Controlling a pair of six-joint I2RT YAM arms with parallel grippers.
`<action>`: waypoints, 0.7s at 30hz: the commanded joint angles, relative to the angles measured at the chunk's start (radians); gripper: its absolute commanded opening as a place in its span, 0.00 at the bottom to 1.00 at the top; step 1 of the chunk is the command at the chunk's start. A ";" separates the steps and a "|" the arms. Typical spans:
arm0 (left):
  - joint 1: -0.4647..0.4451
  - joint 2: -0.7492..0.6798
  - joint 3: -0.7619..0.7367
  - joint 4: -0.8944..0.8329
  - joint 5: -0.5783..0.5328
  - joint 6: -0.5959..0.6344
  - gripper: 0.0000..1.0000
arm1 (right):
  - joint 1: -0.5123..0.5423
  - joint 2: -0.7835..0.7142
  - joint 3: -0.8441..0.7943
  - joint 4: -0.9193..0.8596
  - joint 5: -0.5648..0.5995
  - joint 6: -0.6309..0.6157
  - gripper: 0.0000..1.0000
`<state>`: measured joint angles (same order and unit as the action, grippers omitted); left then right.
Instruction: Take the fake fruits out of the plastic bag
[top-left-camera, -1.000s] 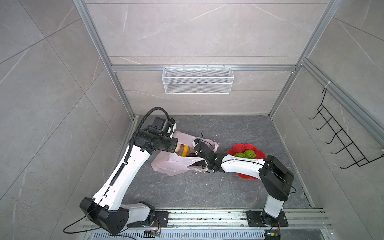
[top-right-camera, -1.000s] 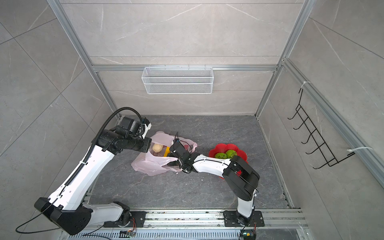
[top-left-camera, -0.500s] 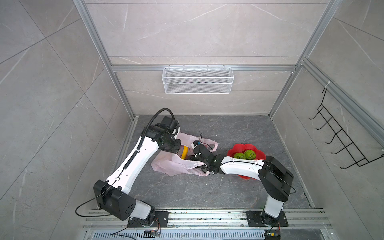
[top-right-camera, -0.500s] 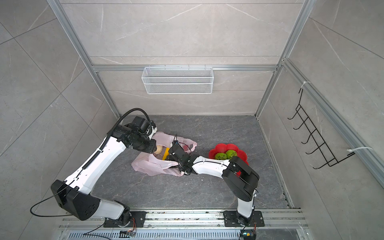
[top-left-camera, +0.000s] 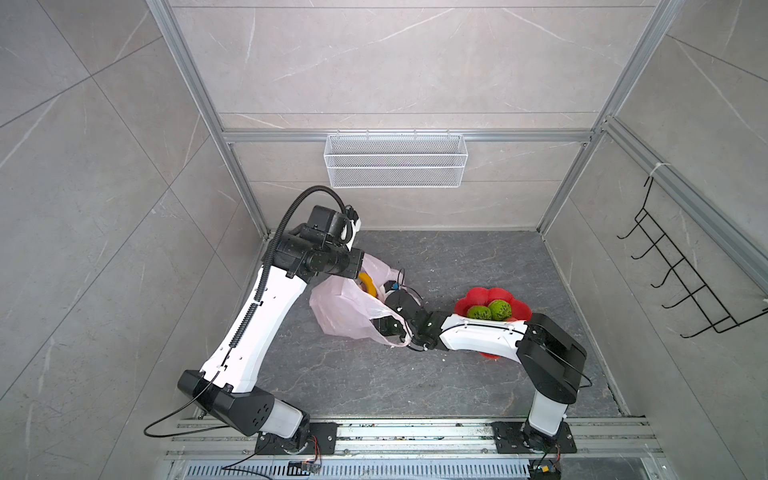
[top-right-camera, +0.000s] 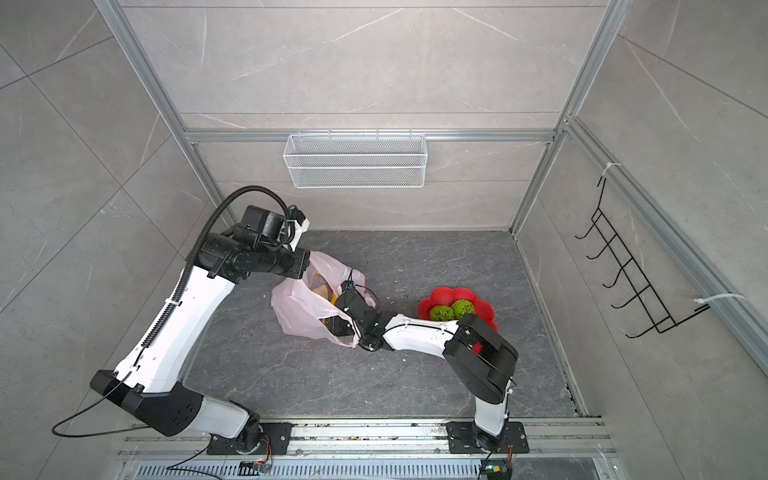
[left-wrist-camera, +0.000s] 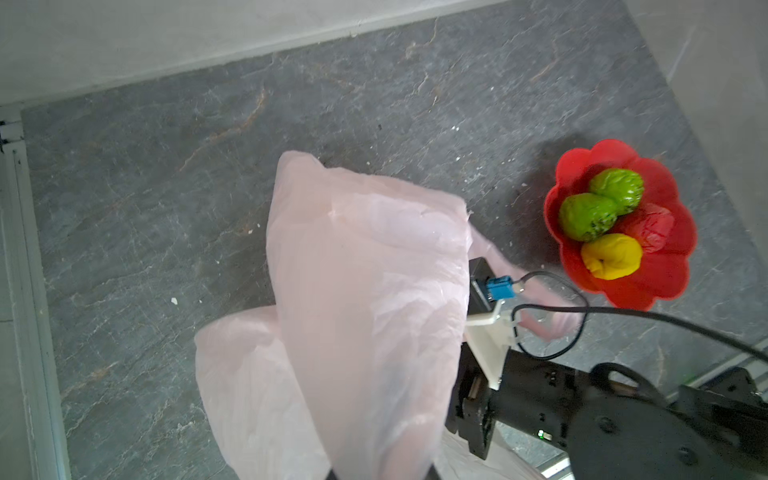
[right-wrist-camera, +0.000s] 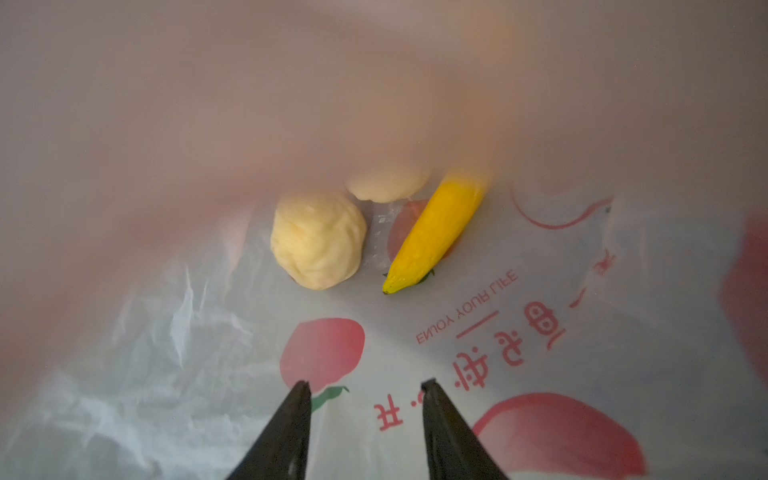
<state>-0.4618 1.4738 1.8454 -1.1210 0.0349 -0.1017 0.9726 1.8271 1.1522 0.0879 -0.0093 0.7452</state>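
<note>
The pale-pink plastic bag (top-left-camera: 345, 311) (top-right-camera: 303, 311) lies on the dark floor with its rim pulled up. My left gripper (left-wrist-camera: 382, 477) is shut on that rim, and bag film (left-wrist-camera: 365, 291) drapes over its fingertips. My right gripper (right-wrist-camera: 368, 384) is inside the bag's mouth, open, with nothing between its fingers. Ahead of it on the printed film lie a banana (right-wrist-camera: 432, 237), a cream lump (right-wrist-camera: 318, 241) and a second cream lump (right-wrist-camera: 386, 187), half hidden. The red plate (left-wrist-camera: 681, 291) holds two green balls (left-wrist-camera: 588, 216) (left-wrist-camera: 617, 189), a yellow lump (left-wrist-camera: 611, 259) and a small red one (left-wrist-camera: 648, 226).
The red plate (top-left-camera: 519, 307) sits right of the bag, partly under the right arm's forearm (top-left-camera: 478, 336). A white wire basket (top-left-camera: 395, 166) hangs on the back wall. A black hook rack (top-left-camera: 685, 282) is on the right wall. The arms' base rail (top-left-camera: 374, 436) runs along the front.
The left arm has swung in toward the bag, and its gripper now holds the rim higher, so the bag stands taller. The right gripper has stayed in the mouth, still open.
</note>
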 joint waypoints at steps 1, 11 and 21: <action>-0.011 0.008 0.020 -0.010 0.044 0.041 0.04 | 0.026 0.028 0.012 0.017 0.022 0.014 0.47; -0.012 -0.063 -0.197 -0.084 0.010 0.070 0.04 | 0.034 0.042 0.049 -0.030 0.054 -0.001 0.47; -0.012 -0.159 -0.325 -0.132 0.055 0.028 0.04 | 0.081 -0.002 0.073 -0.148 0.043 -0.057 0.48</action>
<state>-0.4717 1.3628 1.5387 -1.2194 0.0570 -0.0624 1.0294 1.8568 1.2106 0.0166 0.0200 0.7227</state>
